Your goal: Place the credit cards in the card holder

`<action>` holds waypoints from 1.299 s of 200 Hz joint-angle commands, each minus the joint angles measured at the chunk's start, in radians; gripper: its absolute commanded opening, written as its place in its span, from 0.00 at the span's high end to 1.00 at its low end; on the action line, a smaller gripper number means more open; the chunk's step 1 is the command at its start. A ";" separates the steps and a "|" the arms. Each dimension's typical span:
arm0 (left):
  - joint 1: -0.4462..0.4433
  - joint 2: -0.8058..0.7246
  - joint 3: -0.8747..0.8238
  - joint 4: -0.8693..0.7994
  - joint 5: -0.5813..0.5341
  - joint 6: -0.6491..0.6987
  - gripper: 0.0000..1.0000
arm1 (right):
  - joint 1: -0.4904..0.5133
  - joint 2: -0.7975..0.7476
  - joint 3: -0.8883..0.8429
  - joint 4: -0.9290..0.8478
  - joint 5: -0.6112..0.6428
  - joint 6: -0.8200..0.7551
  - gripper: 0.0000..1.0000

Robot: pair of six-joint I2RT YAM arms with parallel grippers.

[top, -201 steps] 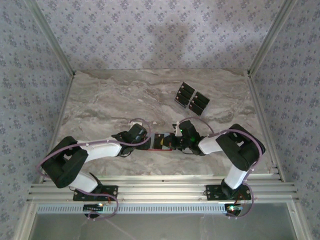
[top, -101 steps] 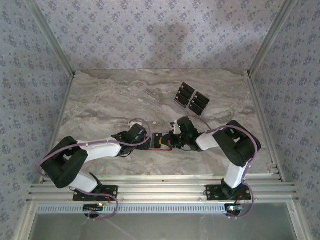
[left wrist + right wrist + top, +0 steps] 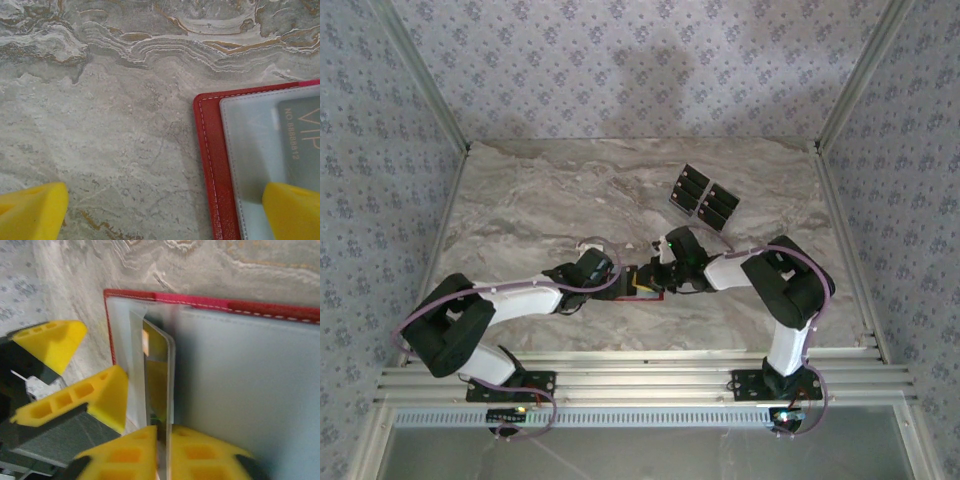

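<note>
Two-handed work: clamps card edgewise in right claw, long axis aimed into pocket of holder; holds left claw spread, one finger over holder, toward surface's near edge.

The grey marbled desk bears the opened red card holder near its front middle and black credit cards grouped at the back, just right of centre.

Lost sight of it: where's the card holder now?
Top view: the card holder lies open, front centre, between the left pincer and right pincer, which grips a credit card.
</note>
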 commanded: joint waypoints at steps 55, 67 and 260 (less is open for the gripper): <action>0.022 -0.098 0.031 -0.168 -0.032 -0.024 0.00 | 0.001 -0.149 0.164 -0.500 0.132 -0.218 0.49; 0.028 -0.112 0.029 -0.172 -0.034 -0.024 0.00 | 0.004 -0.154 0.198 -0.566 0.170 -0.248 0.50; 0.050 -0.077 -0.032 -0.166 -0.065 -0.049 0.00 | 0.130 0.105 0.505 -0.800 0.381 -0.363 0.80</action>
